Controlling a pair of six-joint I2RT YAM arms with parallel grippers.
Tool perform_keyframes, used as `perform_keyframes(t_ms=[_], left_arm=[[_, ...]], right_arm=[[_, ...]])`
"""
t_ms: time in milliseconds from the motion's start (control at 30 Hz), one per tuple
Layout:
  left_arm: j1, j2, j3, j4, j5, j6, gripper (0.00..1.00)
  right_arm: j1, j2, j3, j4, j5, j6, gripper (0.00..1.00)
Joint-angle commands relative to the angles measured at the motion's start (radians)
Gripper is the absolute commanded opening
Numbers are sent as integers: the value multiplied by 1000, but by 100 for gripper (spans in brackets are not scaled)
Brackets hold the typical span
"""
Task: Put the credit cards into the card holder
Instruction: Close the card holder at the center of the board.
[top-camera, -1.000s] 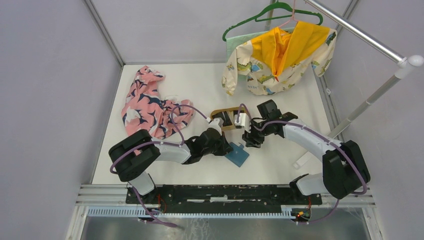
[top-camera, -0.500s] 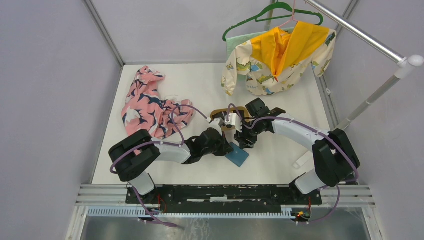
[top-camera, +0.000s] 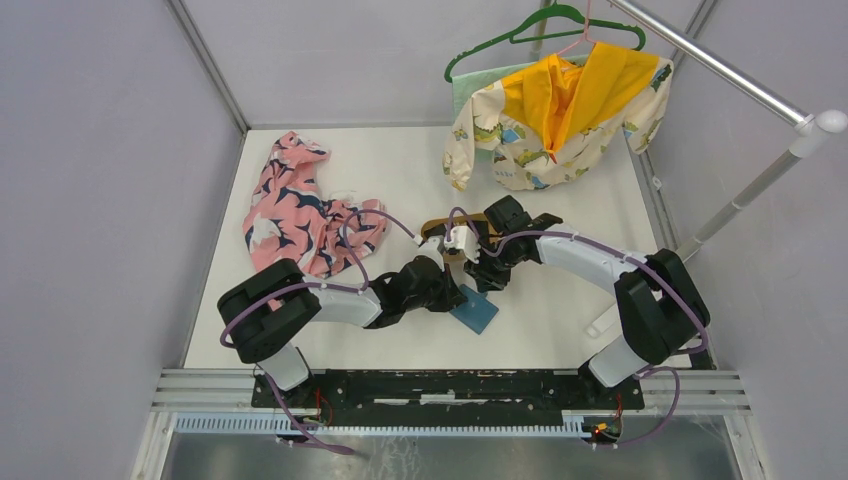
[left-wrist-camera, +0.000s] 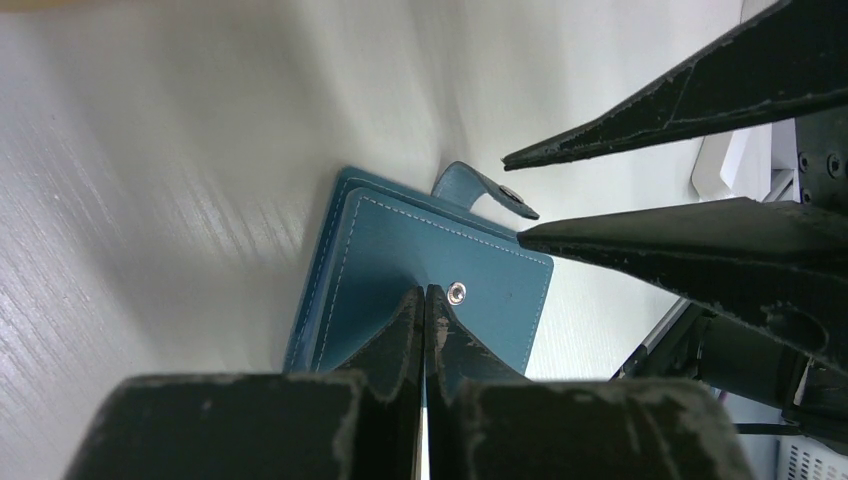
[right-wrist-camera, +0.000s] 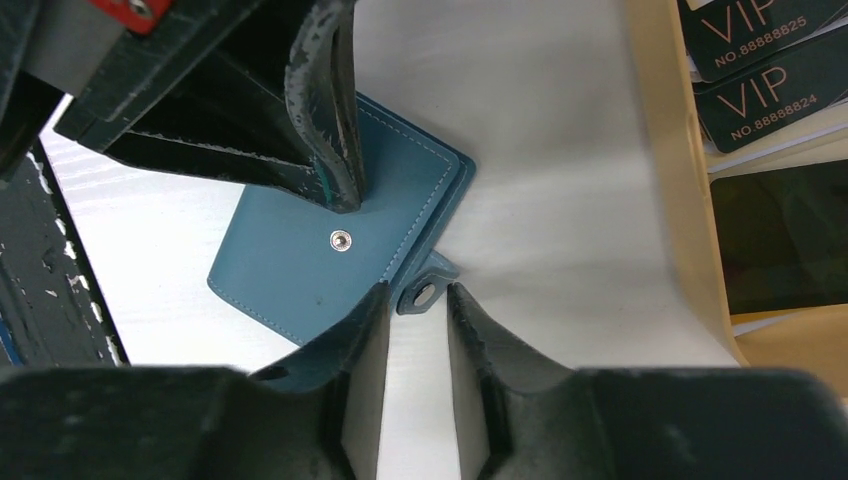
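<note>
The card holder (top-camera: 474, 310) lies closed on the white table (top-camera: 400, 160), between the two arms and just in front of the wooden tray (right-wrist-camera: 670, 150). Its side tab (right-wrist-camera: 425, 293) projects from one edge.

Left gripper (left-wrist-camera: 425, 300): the fingers are pressed together, with the tips resting on the holder's cover just beside the snap stud (left-wrist-camera: 457, 292).

Right gripper (right-wrist-camera: 417, 300): the fingers are narrowly spread, one on each side of the tab. White table shows in the gap below the tab, and the tab is not clamped.

The credit cards (right-wrist-camera: 765, 60) are stacked in the tray. They are dark, and the top two are printed "VIP".
</note>
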Motion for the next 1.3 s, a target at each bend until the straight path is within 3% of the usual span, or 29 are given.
perform_keyframes(t_ms=[0, 133, 200, 367, 600, 1100, 1267], left_arm=[[5, 5, -9, 51, 4, -3, 2], [5, 1, -12, 51, 4, -3, 2], [5, 0, -12, 51, 3, -2, 2], [5, -6, -16, 50, 3, -5, 2], [6, -17, -24, 58, 6, -27, 2], [3, -41, -45, 106, 18, -50, 2], [3, -117, -72, 109, 18, -49, 17]], right_arm=[[3, -4, 39, 12, 27, 19, 28], [3, -6, 41, 13, 25, 17, 6], [2, -9, 40, 14, 26, 18, 0], [-4, -39, 23, 25, 11, 22, 0], [-53, -124, -98, 113, -145, 38, 0], [-43, -143, -208, 248, -219, 85, 0], [-41, -142, -218, 265, -197, 88, 0]])
